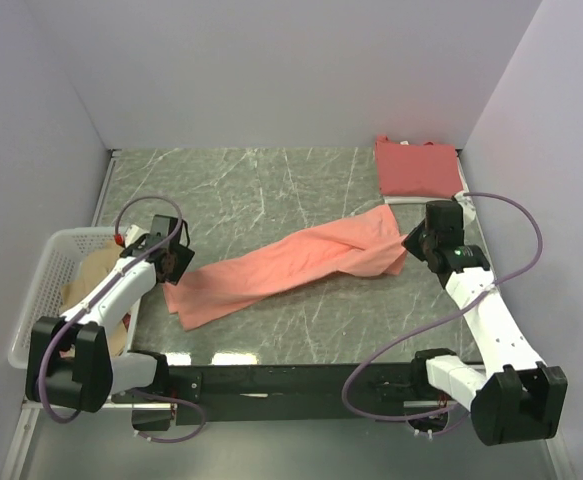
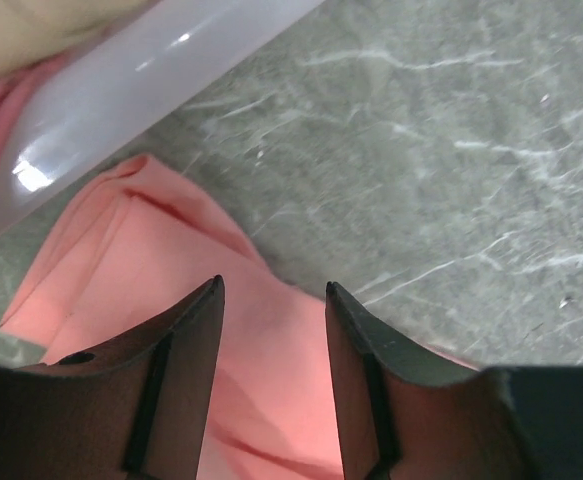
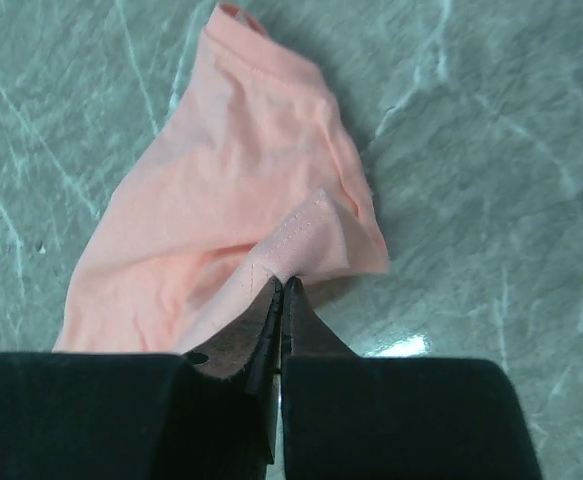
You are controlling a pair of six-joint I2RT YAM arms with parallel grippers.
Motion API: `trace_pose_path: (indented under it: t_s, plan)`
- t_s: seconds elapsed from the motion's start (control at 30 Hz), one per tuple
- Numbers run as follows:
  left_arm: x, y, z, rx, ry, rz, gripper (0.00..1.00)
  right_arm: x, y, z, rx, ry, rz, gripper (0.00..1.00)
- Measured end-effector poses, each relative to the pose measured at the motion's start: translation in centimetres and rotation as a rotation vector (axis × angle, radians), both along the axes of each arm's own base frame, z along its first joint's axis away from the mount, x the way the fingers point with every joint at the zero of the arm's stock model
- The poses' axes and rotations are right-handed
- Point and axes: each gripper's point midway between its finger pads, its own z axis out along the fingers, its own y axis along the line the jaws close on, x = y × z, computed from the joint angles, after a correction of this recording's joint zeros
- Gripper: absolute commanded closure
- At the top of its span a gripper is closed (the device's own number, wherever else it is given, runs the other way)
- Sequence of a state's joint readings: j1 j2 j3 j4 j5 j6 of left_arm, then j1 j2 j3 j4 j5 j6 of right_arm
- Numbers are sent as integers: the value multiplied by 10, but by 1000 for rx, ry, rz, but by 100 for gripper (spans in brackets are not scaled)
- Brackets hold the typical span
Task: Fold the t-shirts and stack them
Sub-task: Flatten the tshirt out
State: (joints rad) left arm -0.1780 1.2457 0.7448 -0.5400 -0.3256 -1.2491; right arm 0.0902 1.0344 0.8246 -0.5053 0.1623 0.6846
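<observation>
Right hand (image 3: pixel 283 288) is clamped on a stitched hem of the limp, light salmon-orange t-shirt (image 1: pixel 281 268), which sprawls ahead of it. Left hand (image 2: pixel 271 292), fingers apart, hovers over the far end; pinching a doubled edge just below it looks best.

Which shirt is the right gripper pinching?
The salmon-orange shirt stretched across the table, unlike the darker red shirt lying flat at the far right and the tan shirt in the basket.

My two arms, left arm (image 1: pixel 111 290) and right arm (image 1: pixel 496 325), wear white shells between chunky black joint housings. A purple cable (image 1: pixel 538 238) loops off each. The fingers (image 2: pixel 171 390) are dark matte wedges. I think a small green light (image 1: pixel 459 254) glows on the right wrist.
</observation>
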Motion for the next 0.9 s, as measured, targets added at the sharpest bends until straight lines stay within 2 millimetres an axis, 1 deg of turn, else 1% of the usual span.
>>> trace_pose_path:
  t_s: [0.07,0.17,0.27,0.33,0.43,0.63,0.73,0.9]
  plan:
    - [-6,0,-3,-6,6,-4,51,-1,-7,0,-13,9,-12,100]
    - [-17,-3,-7,-23,16,-15,50,-5,-18,-6,-25,43,-34,100]
    - [-28,-9,-10,-49,18,-38,46,-6,-23,-12,-30,70,-42,100]
    - [-37,-15,-11,-78,14,-59,45,-5,-23,-16,-31,85,-35,100]
    - [-44,-25,-8,-106,8,-94,46,-5,-21,-21,-25,101,-21,100]
    - [-59,-44,-12,-111,48,-161,47,-2,-18,-21,-15,90,-11,100]
    - [-61,-46,-13,-111,55,-153,48,-3,-16,-25,-8,92,-3,100]
    - [-62,-36,-15,-73,58,-109,52,-8,-13,-34,5,110,14,100]
